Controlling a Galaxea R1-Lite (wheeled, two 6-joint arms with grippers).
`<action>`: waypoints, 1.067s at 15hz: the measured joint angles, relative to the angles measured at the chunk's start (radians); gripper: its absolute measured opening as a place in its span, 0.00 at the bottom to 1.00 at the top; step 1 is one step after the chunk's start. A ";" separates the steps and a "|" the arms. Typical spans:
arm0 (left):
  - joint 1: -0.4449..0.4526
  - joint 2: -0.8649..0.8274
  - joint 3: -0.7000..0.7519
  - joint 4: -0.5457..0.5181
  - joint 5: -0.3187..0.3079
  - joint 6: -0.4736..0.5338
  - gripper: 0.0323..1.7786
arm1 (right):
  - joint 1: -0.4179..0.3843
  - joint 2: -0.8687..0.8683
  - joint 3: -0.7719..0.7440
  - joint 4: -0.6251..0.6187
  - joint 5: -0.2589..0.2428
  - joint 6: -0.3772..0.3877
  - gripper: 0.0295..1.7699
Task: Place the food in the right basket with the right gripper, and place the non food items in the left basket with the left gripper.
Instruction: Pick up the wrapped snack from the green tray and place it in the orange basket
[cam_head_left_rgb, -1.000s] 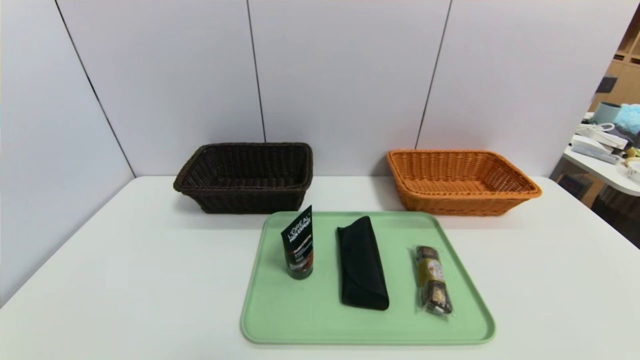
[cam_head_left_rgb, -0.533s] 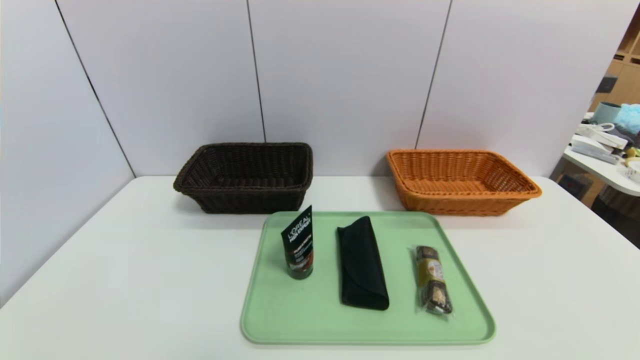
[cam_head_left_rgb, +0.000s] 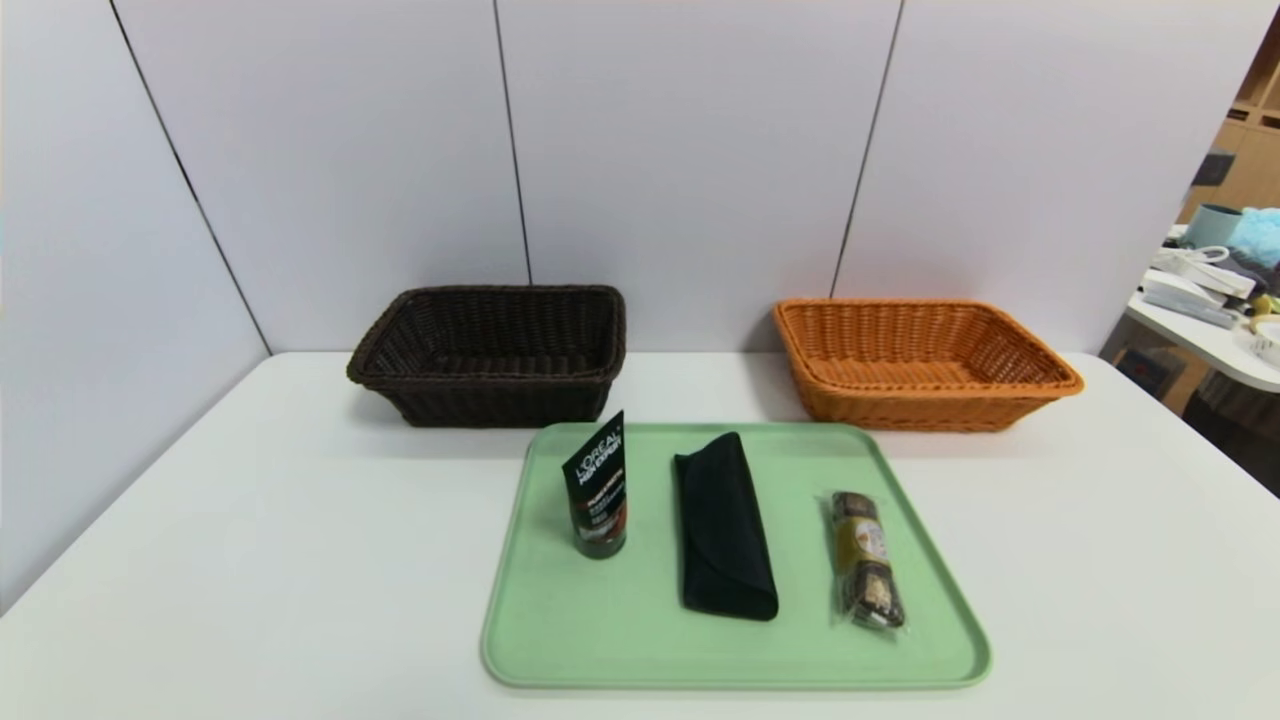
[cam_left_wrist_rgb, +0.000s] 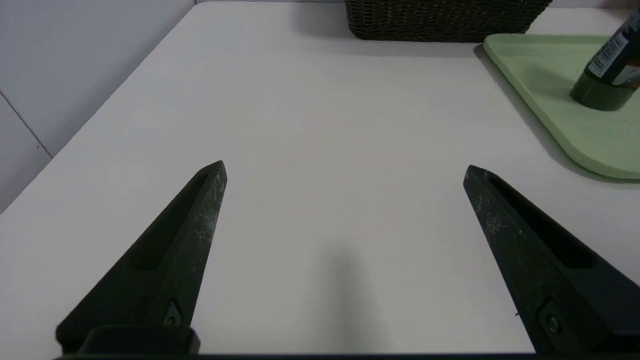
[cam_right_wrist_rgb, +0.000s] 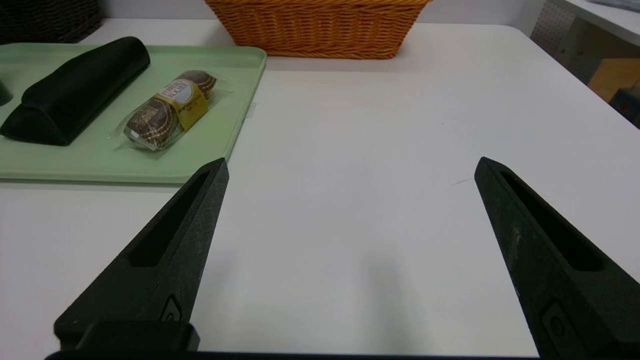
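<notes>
A rounded-corner tray (cam_head_left_rgb: 735, 650) of smooth, matte pale green with a thin raised rim is seen on the flat white table (cam_head_left_rgb: 250, 560). Three items are borne by it. At its left, a black tube (cam_head_left_rgb: 598, 490) is stood upright on its round cap, flared to a flat crimped end and printed with white L'Oreal Men Expert lettering. In the middle, a soft black glasses case (cam_head_left_rgb: 725, 530) is laid lengthwise, its flap folded over. At its right, the snack bar (cam_head_left_rgb: 865, 560), oblong and brown, is enclosed in crinkled clear plastic and banded in gold with a pale label.

Behind the tray, a dark brown wicker basket (cam_head_left_rgb: 490, 400) is placed on the left and an orange wicker basket (cam_head_left_rgb: 920, 410) on the right; both are rectangular, tightly woven and flared.

The left gripper (cam_left_wrist_rgb: 345, 170) is held over bare table left of the tray, its pointed, hollowed black fingers spread wide, nothing gripped. The right gripper (cam_right_wrist_rgb: 352, 160) is likewise held open and unloaded, near the tray's right side.
</notes>
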 joint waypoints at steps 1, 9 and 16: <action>0.000 0.000 -0.003 0.005 -0.005 0.030 0.95 | 0.000 0.000 -0.004 0.008 0.001 -0.006 0.96; 0.001 0.090 -0.326 0.321 -0.113 0.034 0.95 | 0.000 0.060 -0.256 0.228 0.039 -0.034 0.96; 0.069 0.379 -0.612 0.319 -0.118 0.032 0.95 | -0.001 0.316 -0.525 0.221 0.072 -0.031 0.96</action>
